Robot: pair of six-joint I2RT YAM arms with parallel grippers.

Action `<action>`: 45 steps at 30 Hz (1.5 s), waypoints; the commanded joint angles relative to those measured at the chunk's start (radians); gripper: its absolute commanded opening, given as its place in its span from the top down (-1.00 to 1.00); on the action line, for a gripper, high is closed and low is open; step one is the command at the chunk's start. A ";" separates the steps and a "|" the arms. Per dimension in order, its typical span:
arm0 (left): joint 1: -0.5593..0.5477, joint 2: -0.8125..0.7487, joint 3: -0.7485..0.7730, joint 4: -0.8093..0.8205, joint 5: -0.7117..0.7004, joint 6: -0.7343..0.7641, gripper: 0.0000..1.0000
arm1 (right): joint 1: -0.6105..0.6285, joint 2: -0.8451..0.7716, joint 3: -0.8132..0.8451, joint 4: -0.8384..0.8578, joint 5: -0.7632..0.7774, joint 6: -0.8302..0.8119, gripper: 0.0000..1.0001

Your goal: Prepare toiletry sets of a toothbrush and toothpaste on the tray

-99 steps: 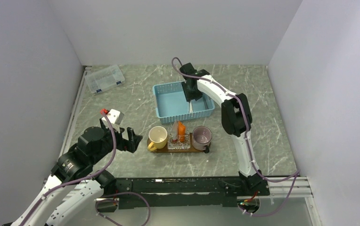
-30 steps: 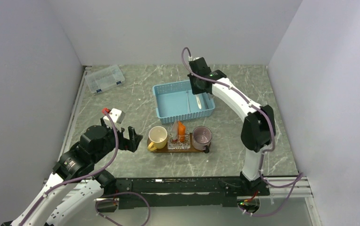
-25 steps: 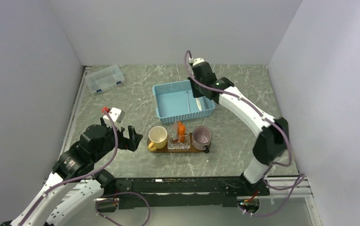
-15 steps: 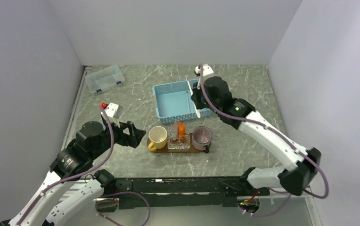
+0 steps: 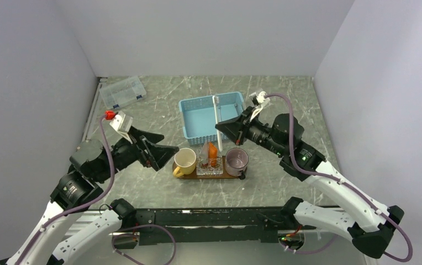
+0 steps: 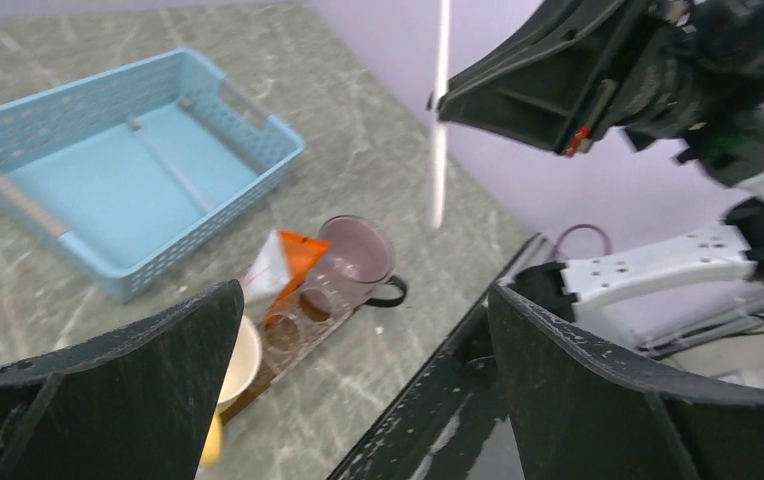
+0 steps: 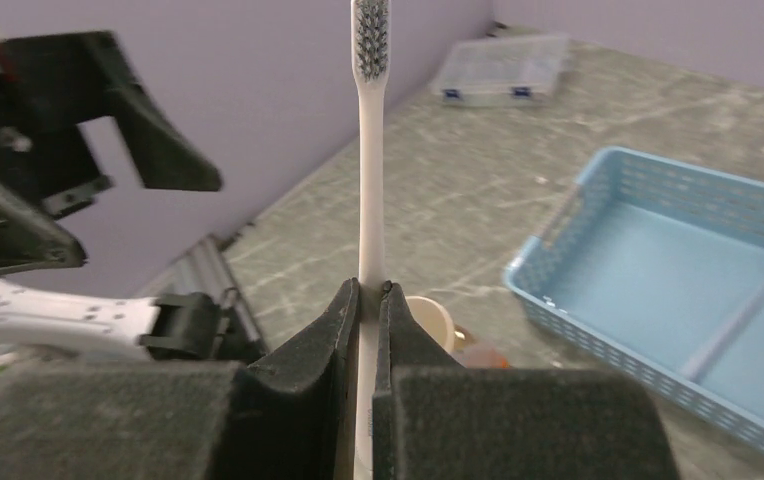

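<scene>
Now toothbrush out of basket

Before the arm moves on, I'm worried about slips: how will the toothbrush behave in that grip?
Probably stiff: the toothbrush stands straight in the right gripper, with no sag. Likely light, being so thin. It may pivot, since the shut jaws pinch only its smooth middle.

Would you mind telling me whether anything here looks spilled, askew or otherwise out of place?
Nothing stands out. The yellow mug and purple mug stand upright on the tray with the orange tube between them, nothing is spilled, and the toothbrush is clamped squarely between the right fingers, in the air.
</scene>
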 commanded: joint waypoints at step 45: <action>0.000 0.049 -0.221 0.806 0.508 -0.459 0.27 | 0.272 0.182 -0.093 0.938 -0.050 0.463 1.00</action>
